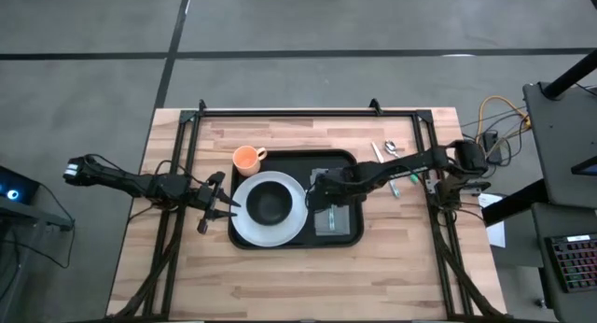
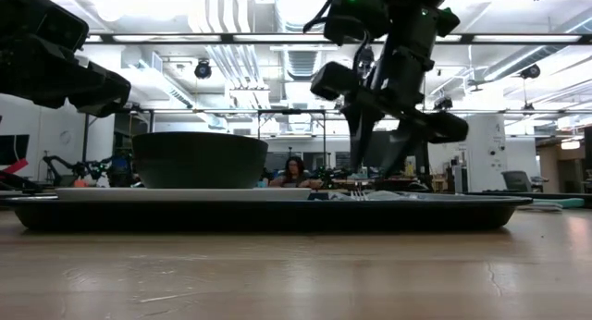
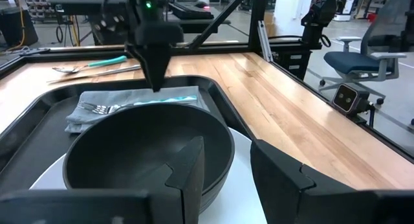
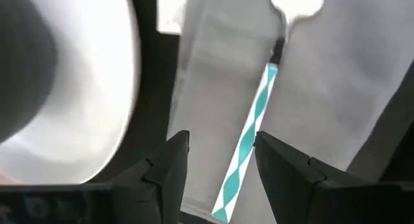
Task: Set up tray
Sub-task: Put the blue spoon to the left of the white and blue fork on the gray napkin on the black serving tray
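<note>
The black tray (image 1: 347, 161) lies mid-table. On it rests a white plate (image 1: 244, 222) carrying a black bowl (image 1: 270, 203). To the plate's right, a grey folded napkin (image 1: 338, 220) bears a fork (image 4: 255, 120) with a teal patterned handle. My right gripper (image 4: 223, 166) hovers open just above the napkin, a finger on either side of the fork's handle end, with gaps on both sides. My left gripper (image 3: 226, 153) is open at the plate's left rim, pointing at the bowl (image 3: 142, 153), apart from it.
An orange cup (image 1: 246, 159) stands at the tray's far left corner. A spoon and a knife (image 1: 384, 152) lie on the wood right of the tray, under my right arm. Bare wood lies along the near edge.
</note>
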{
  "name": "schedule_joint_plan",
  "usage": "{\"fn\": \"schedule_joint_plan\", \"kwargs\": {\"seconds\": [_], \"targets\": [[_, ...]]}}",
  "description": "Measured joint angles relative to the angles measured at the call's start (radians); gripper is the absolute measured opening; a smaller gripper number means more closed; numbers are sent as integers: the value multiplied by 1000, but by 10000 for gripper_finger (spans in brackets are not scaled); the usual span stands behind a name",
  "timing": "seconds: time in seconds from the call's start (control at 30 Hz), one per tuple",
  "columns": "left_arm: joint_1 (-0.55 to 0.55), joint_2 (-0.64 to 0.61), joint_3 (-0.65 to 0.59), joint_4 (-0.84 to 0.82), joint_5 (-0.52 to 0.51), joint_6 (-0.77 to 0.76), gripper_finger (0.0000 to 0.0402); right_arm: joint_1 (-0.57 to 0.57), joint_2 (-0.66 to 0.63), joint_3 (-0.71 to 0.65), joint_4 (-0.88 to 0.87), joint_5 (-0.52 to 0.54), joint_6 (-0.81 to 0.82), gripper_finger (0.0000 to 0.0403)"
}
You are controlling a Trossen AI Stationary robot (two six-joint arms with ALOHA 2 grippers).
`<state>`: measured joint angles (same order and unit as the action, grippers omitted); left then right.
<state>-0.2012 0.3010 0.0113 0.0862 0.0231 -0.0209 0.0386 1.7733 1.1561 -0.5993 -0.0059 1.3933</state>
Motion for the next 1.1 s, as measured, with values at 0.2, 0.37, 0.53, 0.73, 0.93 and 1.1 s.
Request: {"fn": "schedule_joint_plan", "kwargs": {"seconds": [0.2,0.37,0.53,0.73,0.93,1.1], "targets": [[0,0,0,0,0,0,109,-45,-53,0,-29,6,-130,166],[0,0,0,0,0,0,109,-78,-83,0,-140,6,-218,166],[0,0,0,0,0,0,109,-117,-113,0,-268,10,-303,166],[0,1,0,0,0,0,109,-172,-146,-2,-321,41,-437,166],[0,8,0,0,0,0,109,-248,-188,-15,-339,59,-552,166],[0,8,0,0,0,0,109,-322,-224,-52,-340,61,-633,166]]}}
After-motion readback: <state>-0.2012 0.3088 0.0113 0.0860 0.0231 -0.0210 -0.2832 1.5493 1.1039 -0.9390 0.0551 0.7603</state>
